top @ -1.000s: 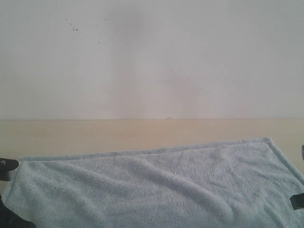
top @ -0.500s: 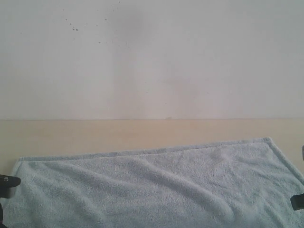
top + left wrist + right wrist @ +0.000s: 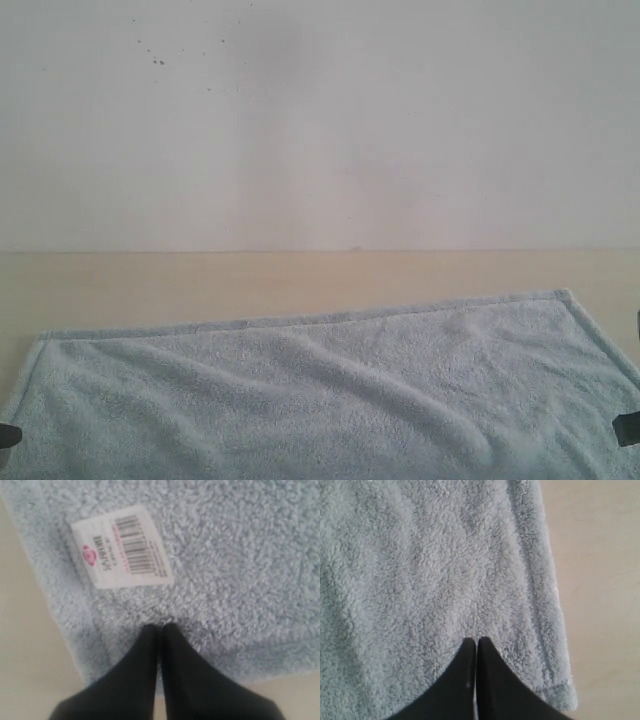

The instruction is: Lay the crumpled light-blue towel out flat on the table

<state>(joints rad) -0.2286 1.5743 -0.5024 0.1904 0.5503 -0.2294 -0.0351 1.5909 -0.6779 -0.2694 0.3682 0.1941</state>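
The light-blue towel (image 3: pixel 320 400) lies spread over the near part of the table (image 3: pixel 300 280), with soft ripples across it. Only a dark sliver of my left gripper (image 3: pixel 5 435) shows at the towel's left edge. In the left wrist view the gripper (image 3: pixel 160 626) is shut, its tips together over a towel (image 3: pixel 225 555) corner just below the white label (image 3: pixel 121 546). My right gripper (image 3: pixel 627 428) sits at the towel's right edge. In the right wrist view this gripper (image 3: pixel 476 639) is shut over the towel (image 3: pixel 420 555) near its hemmed border. No cloth shows between either pair of tips.
A white wall (image 3: pixel 320 120) rises behind the table's far edge. Bare beige table (image 3: pixel 25 655) shows beside the labelled corner, and more table (image 3: pixel 600 580) lies past the hem on the right side.
My left gripper has drawn back down and out toward the bottom left of the exterior view, uncovering the towel's left edge. The towel and the right gripper have stayed put.
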